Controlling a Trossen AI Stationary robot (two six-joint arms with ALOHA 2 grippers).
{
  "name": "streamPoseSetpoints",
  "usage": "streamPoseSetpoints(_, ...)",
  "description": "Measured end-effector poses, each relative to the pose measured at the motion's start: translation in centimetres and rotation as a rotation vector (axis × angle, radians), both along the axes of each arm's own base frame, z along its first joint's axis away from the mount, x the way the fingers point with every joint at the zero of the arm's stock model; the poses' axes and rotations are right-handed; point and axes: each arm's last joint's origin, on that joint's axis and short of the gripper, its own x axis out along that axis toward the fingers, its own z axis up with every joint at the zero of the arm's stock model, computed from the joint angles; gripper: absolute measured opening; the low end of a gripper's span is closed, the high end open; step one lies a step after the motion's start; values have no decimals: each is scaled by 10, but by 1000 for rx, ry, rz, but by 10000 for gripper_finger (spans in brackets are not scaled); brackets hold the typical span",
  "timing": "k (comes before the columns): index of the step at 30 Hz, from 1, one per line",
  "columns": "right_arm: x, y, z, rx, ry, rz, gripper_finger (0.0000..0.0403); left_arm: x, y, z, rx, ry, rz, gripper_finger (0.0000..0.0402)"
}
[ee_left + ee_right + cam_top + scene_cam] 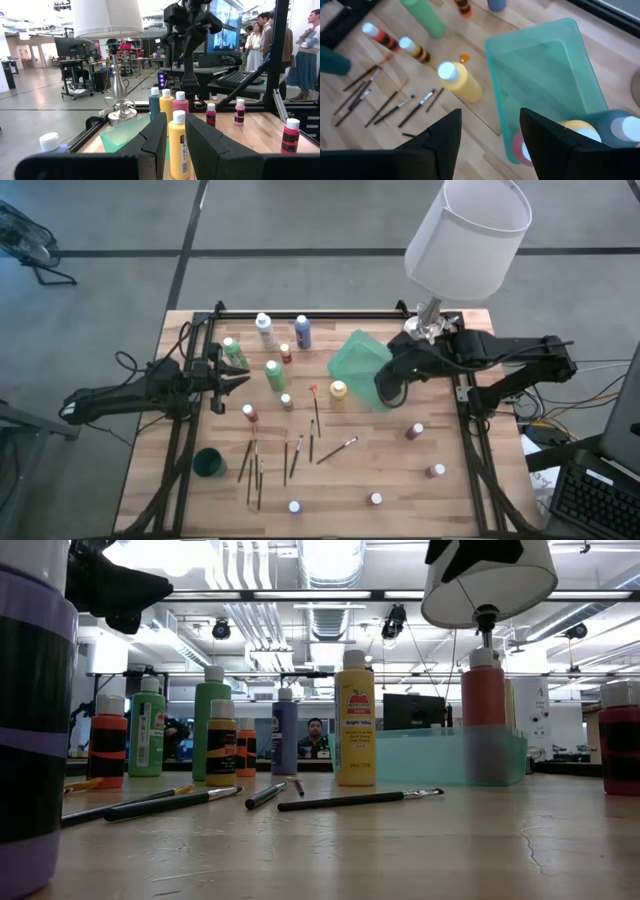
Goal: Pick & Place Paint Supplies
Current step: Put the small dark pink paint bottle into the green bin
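The translucent green tray (355,355) lies at the table's far middle, and a yellow (580,127), a blue-grey (625,125) and a pink bottle (519,150) lie in its end. My right gripper (490,135) hangs open above that end (383,393), slanting down, with nothing between its fingers. A yellow bottle (462,82) stands just outside the tray. More white-capped bottles (273,373) stand at the far left, and thin brushes (255,465) lie flat nearer the front. My left gripper (238,377) waits level at the left, slightly open and empty.
A lamp with a white shade (465,235) stands at the far right corner, right behind my right arm. A small dark green cup (209,463) sits near the front left. Single bottles (415,430) stand along the right and near edges. People stand beyond the table.
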Motion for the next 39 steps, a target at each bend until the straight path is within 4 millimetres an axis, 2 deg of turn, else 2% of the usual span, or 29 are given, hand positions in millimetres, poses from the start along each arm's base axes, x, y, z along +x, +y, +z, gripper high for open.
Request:
streamPoseSetpoints(11, 15, 1, 13, -93, -158, 134, 169, 0, 0, 0, 0, 0, 0, 76)
streamPoseSetpoints(20, 29, 3, 31, -253, -339, 279, 181, 0, 0, 0, 0, 1, 0, 76)
streamPoseSetpoints(25, 38, 3, 49, -405, -493, 356, 184, 0, 0, 0, 0, 1, 0, 76)
streamPoseSetpoints(31, 43, 3, 74, -627, -677, 383, 166, 0, 0, 0, 0, 1, 0, 76)
streamPoseSetpoints(39, 40, -1, 98, -969, -725, 312, 138, 0, 0, 0, 0, 2, 0, 76)
